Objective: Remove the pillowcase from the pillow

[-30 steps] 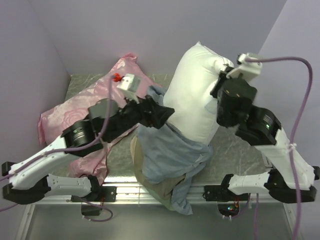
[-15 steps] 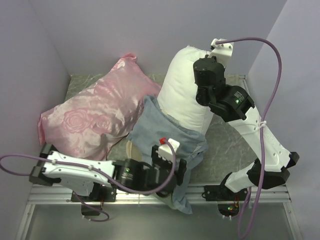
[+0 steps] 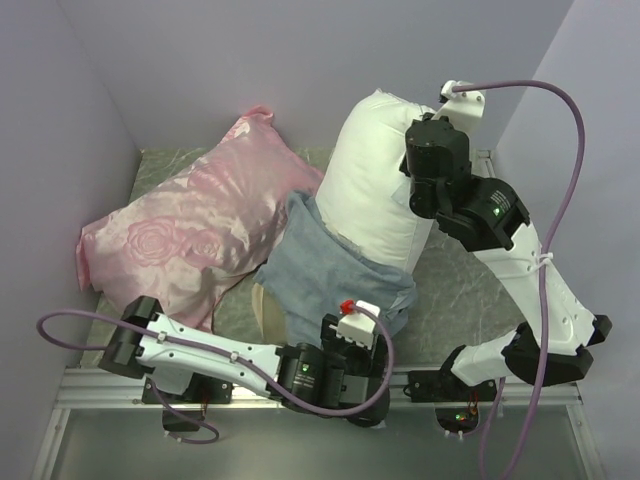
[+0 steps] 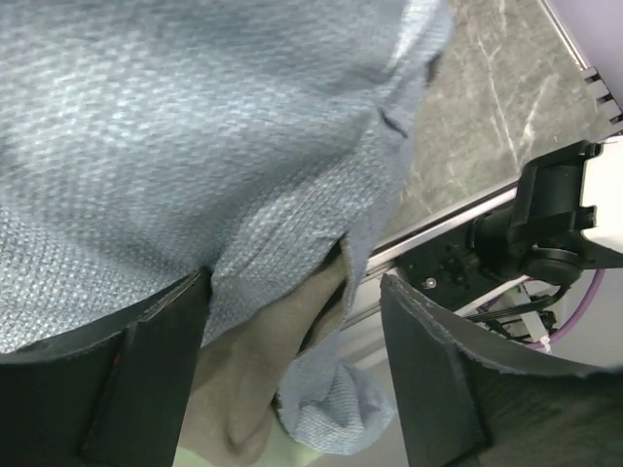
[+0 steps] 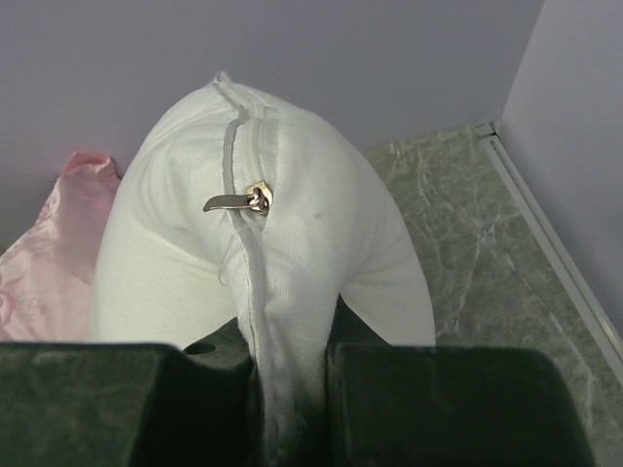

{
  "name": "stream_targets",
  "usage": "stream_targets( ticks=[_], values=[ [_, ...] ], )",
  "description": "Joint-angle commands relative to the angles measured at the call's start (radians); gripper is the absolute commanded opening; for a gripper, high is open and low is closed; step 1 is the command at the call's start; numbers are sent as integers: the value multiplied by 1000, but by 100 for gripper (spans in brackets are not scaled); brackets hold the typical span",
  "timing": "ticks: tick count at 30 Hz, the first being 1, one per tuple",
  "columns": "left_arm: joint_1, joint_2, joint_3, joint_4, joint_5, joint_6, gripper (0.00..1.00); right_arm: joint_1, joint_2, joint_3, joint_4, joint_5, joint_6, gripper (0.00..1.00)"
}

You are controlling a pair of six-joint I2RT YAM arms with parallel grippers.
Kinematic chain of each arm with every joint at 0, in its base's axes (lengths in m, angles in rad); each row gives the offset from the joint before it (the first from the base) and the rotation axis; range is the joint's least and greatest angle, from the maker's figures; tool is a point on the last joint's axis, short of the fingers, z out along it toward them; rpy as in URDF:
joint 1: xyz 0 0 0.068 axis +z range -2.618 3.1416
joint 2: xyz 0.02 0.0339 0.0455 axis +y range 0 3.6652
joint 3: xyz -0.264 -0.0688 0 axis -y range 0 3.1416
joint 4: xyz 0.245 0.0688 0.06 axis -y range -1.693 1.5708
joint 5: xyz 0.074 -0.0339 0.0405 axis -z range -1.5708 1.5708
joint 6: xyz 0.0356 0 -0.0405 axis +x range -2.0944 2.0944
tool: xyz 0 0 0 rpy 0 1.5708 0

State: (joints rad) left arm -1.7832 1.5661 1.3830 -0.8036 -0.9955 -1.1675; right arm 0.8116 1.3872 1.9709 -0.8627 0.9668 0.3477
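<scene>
Since the earlier frame the left arm has swung off the pink satin pillow (image 3: 190, 230) and dropped to the near edge of the bench (image 3: 460, 300). The right arm has shifted only a little at the far right.

The pillowcase (image 3: 335, 275) is bunched round the near end of the pillow (image 3: 375, 180), and its loose end spills over the near edge of the bench. Most of the pillow is already bare and stands tilted up toward the far wall.

The step in hand looks like taking hold of the case's near end so that it can be drawn off. To do this well, the left gripper (image 4: 292, 292) should bite deep into cloth alone and catch no white filling. It should then pull toward the near side along the pillow's length, so the case slides instead of bunching further. The right arm should meanwhile hold the pillow firmly as the anchor.

The left gripper stands wide. Its 2 fingers (image 4: 146, 370) straddle a fold of grey-blue cloth with beige showing beneath, and they are not yet pinching it. The right gripper (image 5: 292, 370) is narrow and clamped on the pillow's white seam, just below the zip pull (image 5: 238, 201).
</scene>
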Motion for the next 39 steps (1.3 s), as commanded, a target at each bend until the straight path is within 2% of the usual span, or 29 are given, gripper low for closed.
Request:
stream_targets(
  ticks=[1, 9, 12, 15, 21, 26, 28, 29, 30, 33, 39],
  values=[
    [-53, 37, 96, -32, -63, -49, 75, 3, -37, -3, 5, -17, 28, 0],
    [-137, 135, 306, -273, -86, -185, 76, 1, -48, -7, 4, -19, 25, 0],
    [-122, 147, 298, -330, -89, -219, 79, 3, -56, -10, 7, -33, 31, 0],
    [-110, 143, 260, -283, -71, -184, 84, 1, -57, -6, 5, -37, 36, 0],
    [-64, 84, 99, 18, 1, -11, 78, 3, -50, 25, -1, -48, 37, 0],
    [-10, 81, 68, 9, -2, -40, 74, 3, -48, 29, -2, -59, 45, 0],
    [-1, 98, 80, -31, -11, -50, 63, 3, -51, 26, 1, -59, 43, 0],
    [-1, 103, 86, -37, -11, -50, 52, 1, -50, 28, 2, -54, 37, 0],
    [-1, 107, 87, -49, -5, -54, 32, 1, -48, 32, 4, -48, 33, 0],
    [-2, 115, 65, -68, 34, -86, 1, -23, -22, 104, -9, -34, 1, 0],
    [-76, 34, -82, -35, 112, -198, 1, -104, 55, 322, -15, 9, -107, 0]
  ],
)
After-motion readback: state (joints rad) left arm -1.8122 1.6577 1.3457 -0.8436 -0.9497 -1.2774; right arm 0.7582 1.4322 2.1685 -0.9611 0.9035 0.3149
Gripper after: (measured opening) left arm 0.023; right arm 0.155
